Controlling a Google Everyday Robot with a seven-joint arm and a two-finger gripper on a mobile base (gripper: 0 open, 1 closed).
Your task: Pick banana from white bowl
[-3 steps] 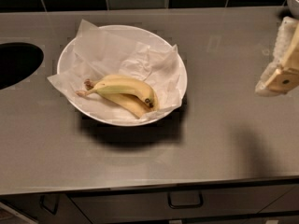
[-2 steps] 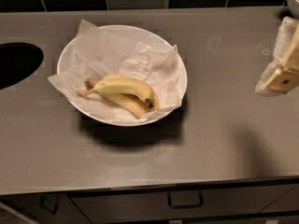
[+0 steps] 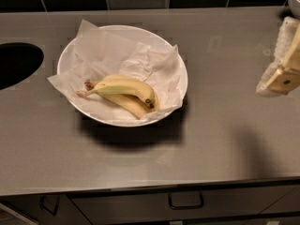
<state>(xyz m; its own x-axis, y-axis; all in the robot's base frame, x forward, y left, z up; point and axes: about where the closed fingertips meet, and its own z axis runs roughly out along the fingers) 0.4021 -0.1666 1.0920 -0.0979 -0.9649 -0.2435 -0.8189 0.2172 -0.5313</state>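
nothing has changed, we'd say. the pincer [image 3: 281, 78] hangs at the right edge of view exactly where it was a second ago, and whether it is open or closed we cannot tell. well off to its left the banana [image 3: 123, 93] lies on crumpled paper [image 3: 108, 55] in the white bowl [image 3: 123, 28], unmoved from the earlier frame. so the pick has not begun — the pincer must travel left across the counter [image 3: 220, 135] and come down over the banana.
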